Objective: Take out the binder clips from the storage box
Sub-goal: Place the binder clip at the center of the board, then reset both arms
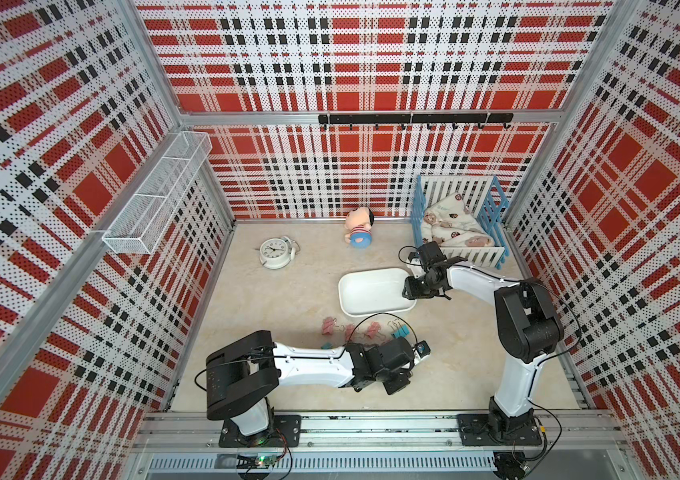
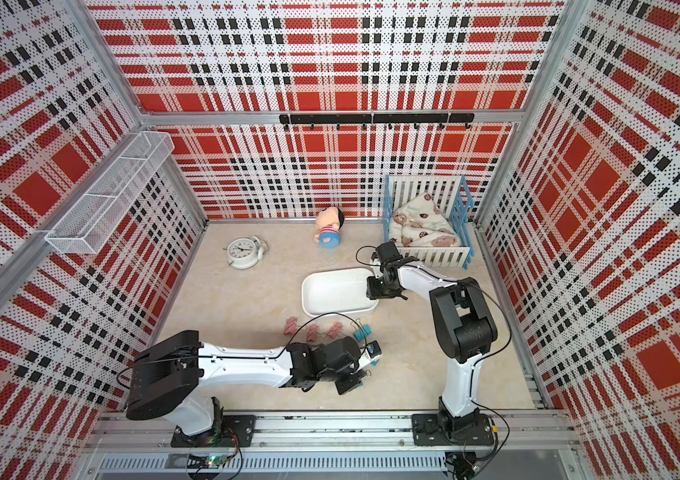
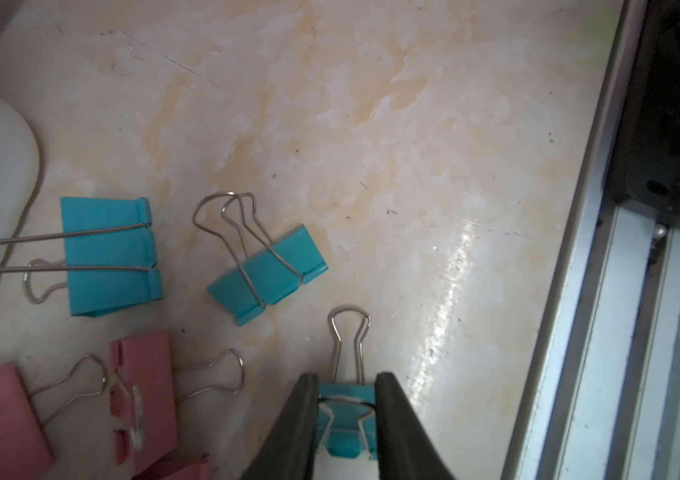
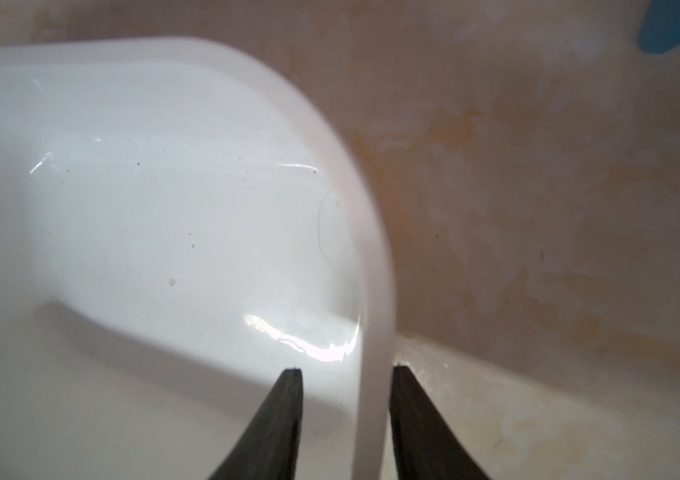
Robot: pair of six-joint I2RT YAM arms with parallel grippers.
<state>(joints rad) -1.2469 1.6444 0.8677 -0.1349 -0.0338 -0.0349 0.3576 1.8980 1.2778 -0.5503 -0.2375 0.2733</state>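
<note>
Top view, blanket (image 1: 450,220) lettering blurred; teal binder clip (image 3: 344,419) between left fingers (image 3: 296,428)

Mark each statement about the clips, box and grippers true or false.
1. The box holds clips. False: it looks empty.
2. The left gripper has a teal clip between its fingers. True.
3. The right gripper holds a clip. False: it straddles the box's rim.
4. On the table lie pink clips. True.
5. The doll lies in the crib. False: it lies on the table outside it.
</note>
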